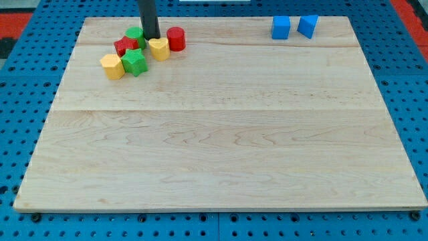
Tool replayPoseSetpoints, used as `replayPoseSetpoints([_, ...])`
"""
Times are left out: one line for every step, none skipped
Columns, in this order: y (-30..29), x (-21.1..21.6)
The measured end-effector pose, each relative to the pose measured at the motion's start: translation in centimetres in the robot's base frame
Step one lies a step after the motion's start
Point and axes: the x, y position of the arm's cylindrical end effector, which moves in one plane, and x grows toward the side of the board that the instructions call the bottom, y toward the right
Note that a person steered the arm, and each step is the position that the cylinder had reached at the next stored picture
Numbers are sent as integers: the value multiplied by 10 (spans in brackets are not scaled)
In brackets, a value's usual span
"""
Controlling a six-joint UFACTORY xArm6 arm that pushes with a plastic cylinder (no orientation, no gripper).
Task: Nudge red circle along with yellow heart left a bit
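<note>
Pale wooden board (221, 134), smooth grain, on a blue perforated base (27, 80). No fingers on this rig, just a rod holding nothing; my tip (152, 37) sits in the top-left cluster, btwn green block (135, 33) & yellow heart (159, 48), red circle (176, 38) just right. Looks like the approach step, nudge not begun; next I'd go round to the circle's right & push left

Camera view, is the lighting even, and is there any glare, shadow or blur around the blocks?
Camera view: light is soft and even, with no glare on the wooden board; the red circle and yellow heart cast only faint shadows; edges look sharp, though my tip sits partly hidden among the blocks.
</note>
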Motion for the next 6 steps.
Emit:
replayPoseSetpoints([-4, -31])
replayPoseSetpoints([-29, 10])
replayPoseSetpoints([-26, 39])
replayPoseSetpoints([-23, 31])
replayPoseSetpoints([0, -22])
replayPoseSetpoints([72, -35])
